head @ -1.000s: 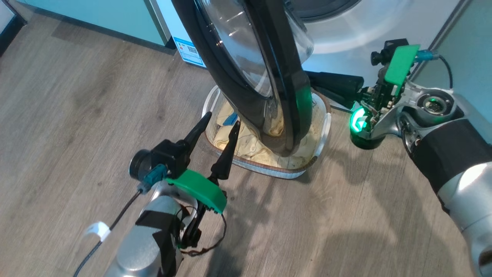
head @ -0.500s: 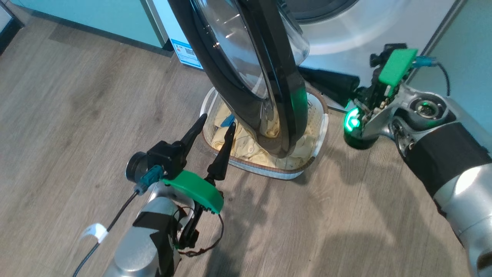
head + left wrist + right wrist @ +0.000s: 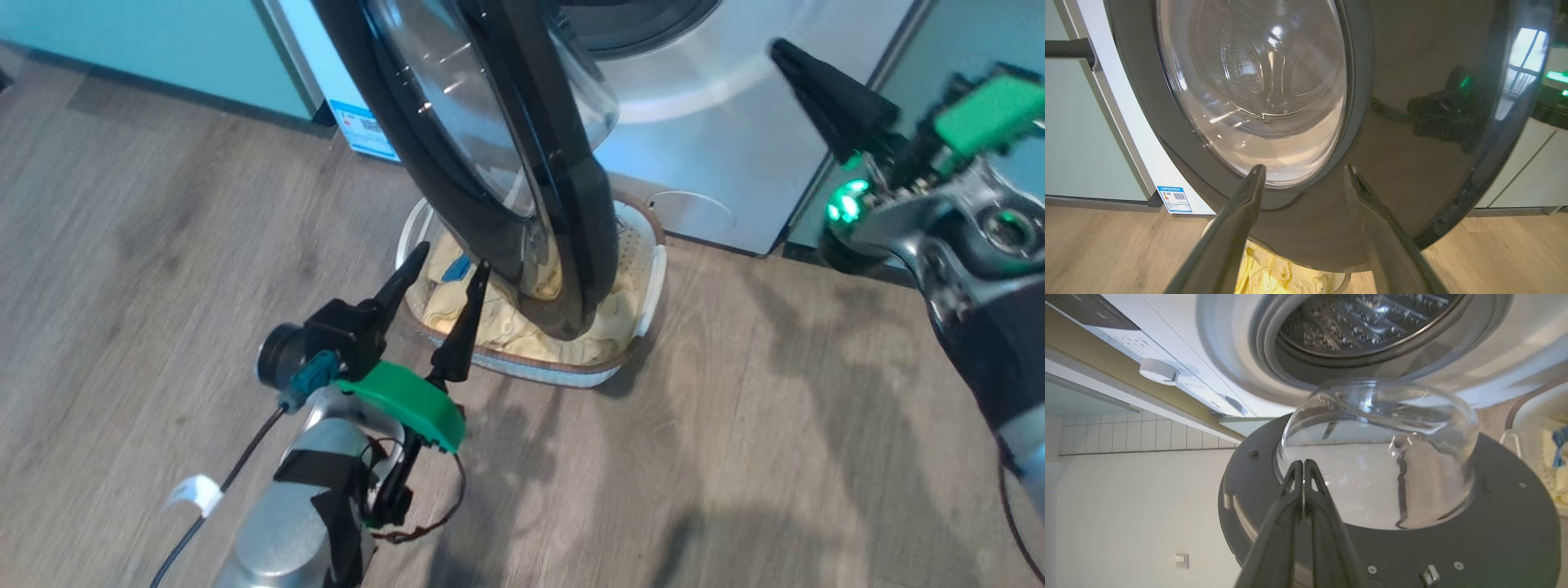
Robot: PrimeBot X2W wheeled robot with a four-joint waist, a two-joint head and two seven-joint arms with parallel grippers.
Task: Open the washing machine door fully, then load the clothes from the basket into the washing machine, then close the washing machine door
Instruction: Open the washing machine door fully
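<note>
The washing machine door [image 3: 522, 204], with a black rim and a clear glass bowl, stands swung out edge-on over the basket [image 3: 645, 286]. Pale yellow clothes [image 3: 490, 318] lie in the basket, partly hidden by the door. My left gripper [image 3: 450, 256] is open at the basket's near left rim, nothing between its fingers. In the left wrist view the left gripper [image 3: 1304, 169] points at the door's glossy outer face [image 3: 1412, 122]. My right gripper [image 3: 780, 49] is shut and empty, right of the door, in front of the washing machine [image 3: 718, 147]. The right gripper [image 3: 1303, 462] faces the door's inner glass bowl [image 3: 1380, 457] and the drum [image 3: 1367, 318].
Pale green cabinets [image 3: 163, 49] flank the machine on both sides. A blue sticker [image 3: 359, 126] marks its lower left corner. Bare wooden floor [image 3: 653, 490] spreads in front of the basket and around both arms.
The right gripper has drawn back from behind the door and risen to the upper right, still shut. The head camera has shifted a little. The left gripper holds its place by the basket.
</note>
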